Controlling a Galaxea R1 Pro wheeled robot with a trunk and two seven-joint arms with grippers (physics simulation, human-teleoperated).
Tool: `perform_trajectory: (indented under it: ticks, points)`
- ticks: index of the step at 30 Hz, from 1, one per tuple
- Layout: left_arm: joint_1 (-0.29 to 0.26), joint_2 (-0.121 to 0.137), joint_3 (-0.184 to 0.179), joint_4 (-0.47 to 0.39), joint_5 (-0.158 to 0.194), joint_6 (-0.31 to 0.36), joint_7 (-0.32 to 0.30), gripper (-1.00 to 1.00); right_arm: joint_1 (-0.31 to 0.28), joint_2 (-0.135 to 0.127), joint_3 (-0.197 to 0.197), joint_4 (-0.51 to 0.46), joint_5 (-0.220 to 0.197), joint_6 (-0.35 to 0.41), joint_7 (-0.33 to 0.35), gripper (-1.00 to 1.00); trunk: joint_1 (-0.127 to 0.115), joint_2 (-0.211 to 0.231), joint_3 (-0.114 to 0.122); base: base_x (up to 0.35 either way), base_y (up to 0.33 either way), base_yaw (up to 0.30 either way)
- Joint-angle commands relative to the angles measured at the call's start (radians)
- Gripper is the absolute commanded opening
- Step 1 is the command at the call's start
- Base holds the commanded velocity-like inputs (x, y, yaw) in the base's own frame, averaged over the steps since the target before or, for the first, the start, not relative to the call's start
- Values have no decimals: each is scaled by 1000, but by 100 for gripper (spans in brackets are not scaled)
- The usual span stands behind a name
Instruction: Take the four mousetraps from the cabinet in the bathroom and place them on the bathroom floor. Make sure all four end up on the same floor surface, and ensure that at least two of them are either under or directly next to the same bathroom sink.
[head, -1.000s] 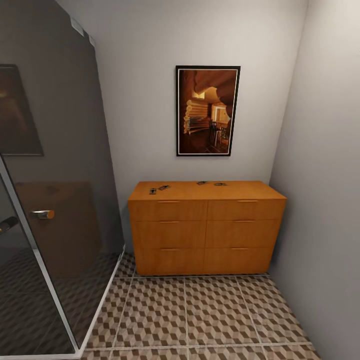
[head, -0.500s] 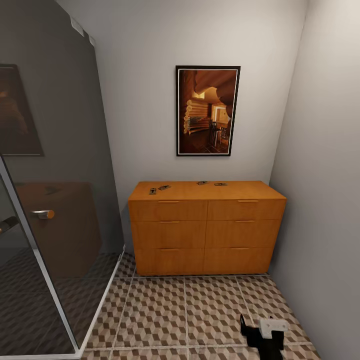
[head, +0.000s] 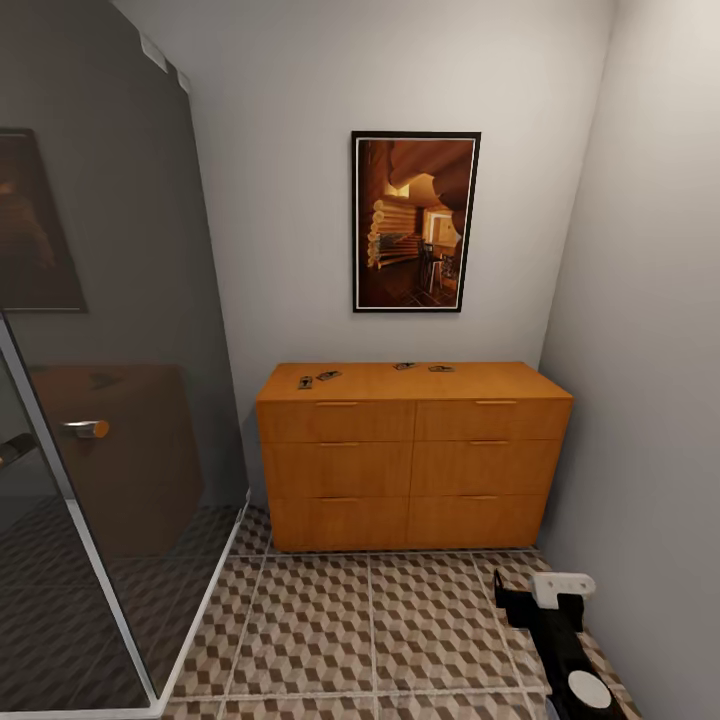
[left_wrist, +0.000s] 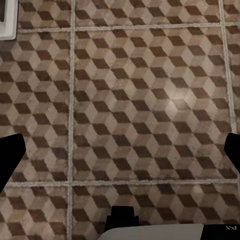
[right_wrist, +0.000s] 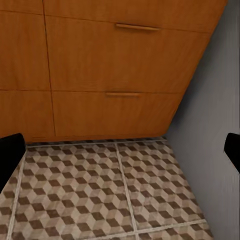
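Looking from the head, four mousetraps lie on top of the cabinet against the far wall, two near its left end, two near the middle, and the right gripper hovers low over the floor by the right wall, its jaw state unclear here. Left wrist: fingers spread wide above floor tiles. Right wrist: fingers spread wide, facing the cabinet's lower drawers and the floor.
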Motion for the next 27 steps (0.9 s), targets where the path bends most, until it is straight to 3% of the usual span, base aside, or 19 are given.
perform_trajectory:
  ticks: [1,10,27]
  points:
    - [0,0,1,-1,0,-1,0,100,-4,-1,1,-10,7,17,-3,100,0,-1,-1,74,0,0]
    - [1,-13,1,0,-1,-1,0,100,-65,-7,1,-40,7,117,-2,100,0,-1,-1,264,0,0]
    - [0,-14,1,0,-2,-1,0,100,-131,-9,1,-41,21,187,4,100,0,-1,-1,340,-4,0]
